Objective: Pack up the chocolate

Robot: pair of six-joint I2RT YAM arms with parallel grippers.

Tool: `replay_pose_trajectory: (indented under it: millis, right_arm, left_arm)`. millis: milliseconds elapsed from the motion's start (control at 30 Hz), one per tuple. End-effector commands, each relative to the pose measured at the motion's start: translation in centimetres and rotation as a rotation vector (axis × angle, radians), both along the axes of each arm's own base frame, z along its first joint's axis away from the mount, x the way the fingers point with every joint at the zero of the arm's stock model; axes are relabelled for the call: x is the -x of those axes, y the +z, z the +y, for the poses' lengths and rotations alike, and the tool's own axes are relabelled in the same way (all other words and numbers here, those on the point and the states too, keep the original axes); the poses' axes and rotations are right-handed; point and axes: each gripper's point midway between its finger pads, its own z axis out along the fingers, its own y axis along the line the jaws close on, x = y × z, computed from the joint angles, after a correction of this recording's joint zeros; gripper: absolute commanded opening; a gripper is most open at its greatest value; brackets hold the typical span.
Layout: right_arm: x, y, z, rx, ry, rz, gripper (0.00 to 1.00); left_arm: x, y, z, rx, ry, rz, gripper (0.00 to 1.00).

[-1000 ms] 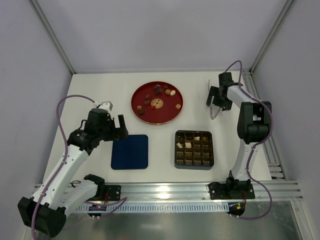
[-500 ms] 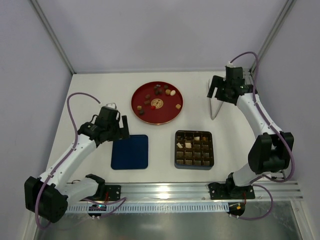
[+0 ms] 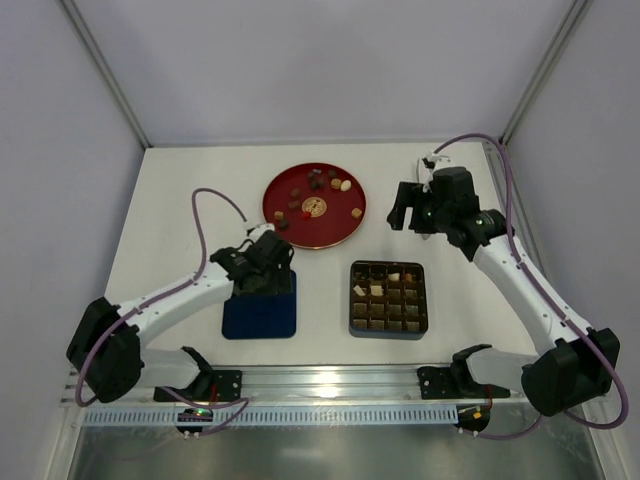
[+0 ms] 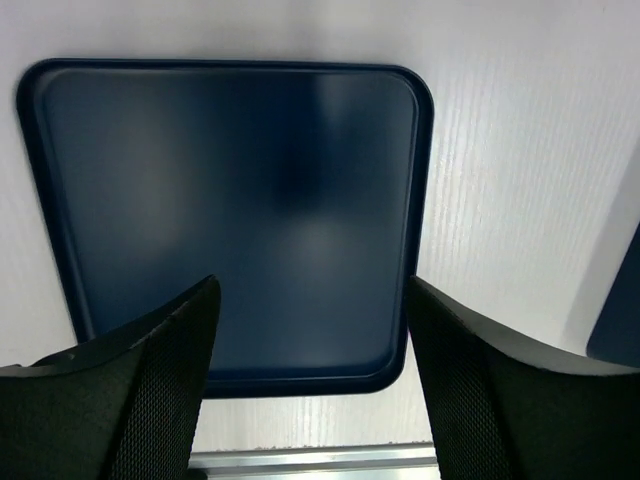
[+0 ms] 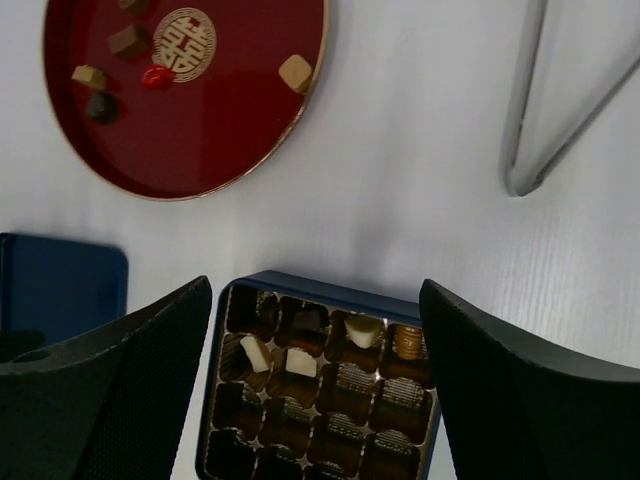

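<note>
Overhead, most chocolate [image 3: 316, 183] is lying on the red plate [image 3: 345, 230], eleven o'clock of the tray [image 3: 388, 333]. Left claw [image 4: 310, 292] is gaping wide over the lid [image 4: 230, 180]. Right claw [image 5: 315, 292], wide too, is hovering by the tray; I reckon reaching for a bonbon is coming next.

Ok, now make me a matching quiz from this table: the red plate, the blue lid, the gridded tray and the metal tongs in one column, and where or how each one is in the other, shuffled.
Things:
1. red plate
2. blue lid
3. gridded tray
4. metal tongs

Descriptions:
A. directly below the open left gripper
B. V shape, lying flat off to the right, holding nothing
C. carries loose chocolates, far middle
D. square cells, a few already filled

Pairs: 1-C, 2-A, 3-D, 4-B
</note>
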Motion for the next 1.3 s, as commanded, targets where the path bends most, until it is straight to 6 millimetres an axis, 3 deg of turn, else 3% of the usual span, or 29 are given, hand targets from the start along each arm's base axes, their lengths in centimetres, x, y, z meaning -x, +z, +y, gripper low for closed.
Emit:
replay_pose_trajectory:
  millis: [0,133,267,300,633,733,833,967,1167,1267]
  right_arm:
    - [0.9,1.6,1.6,-0.028,0.032,-0.063,0.84]
    - [2.0,0.7,1.6,-0.025,0.039,-0.053,0.84]
    - [2.8,0.1,1.4,-0.022,0.043,-0.047,0.84]
    - [3.0,0.2,1.3,-0.024,0.043,-0.051,0.84]
    - [4.0,0.3,1.2,-0.033,0.054,-0.061,0.84]
    - [4.2,0.2,1.1,-0.033,0.054,-0.061,0.84]
    - [4.5,0.3,1.1,-0.038,0.056,-0.066,0.84]
    - [5.1,-0.4,1.4,-0.054,0.071,-0.052,0.84]
    - [6.5,-1.2,2.7,-0.133,0.126,-0.043,0.84]
    - [7.1,-2.1,3.1,-0.167,0.139,-0.032,0.83]
  left_arm:
    - [-1.1,-1.4,-2.2,0.01,0.085,-0.046,0.73]
    - [-1.4,-2.6,-5.1,-0.028,0.076,-0.067,0.7]
    - [-1.3,-4.1,-6.7,-0.092,0.06,-0.06,0.53]
    - [-1.2,-5.0,-6.6,-0.117,0.062,-0.044,0.5]
    - [-1.5,-7.5,-7.2,-0.189,0.053,-0.023,0.22]
    - [-1.3,-8.1,-7.2,-0.197,0.05,-0.011,0.04]
    - [-0.9,-8.6,-6.9,-0.203,0.045,0.002,0.0]
    - [-0.7,-7.5,-6.9,-0.189,0.008,-0.002,0.0]
    - [-1.5,-1.0,-8.7,-0.11,-0.093,-0.061,0.0]
    - [-1.4,1.3,-9.1,-0.085,-0.126,-0.067,0.0]
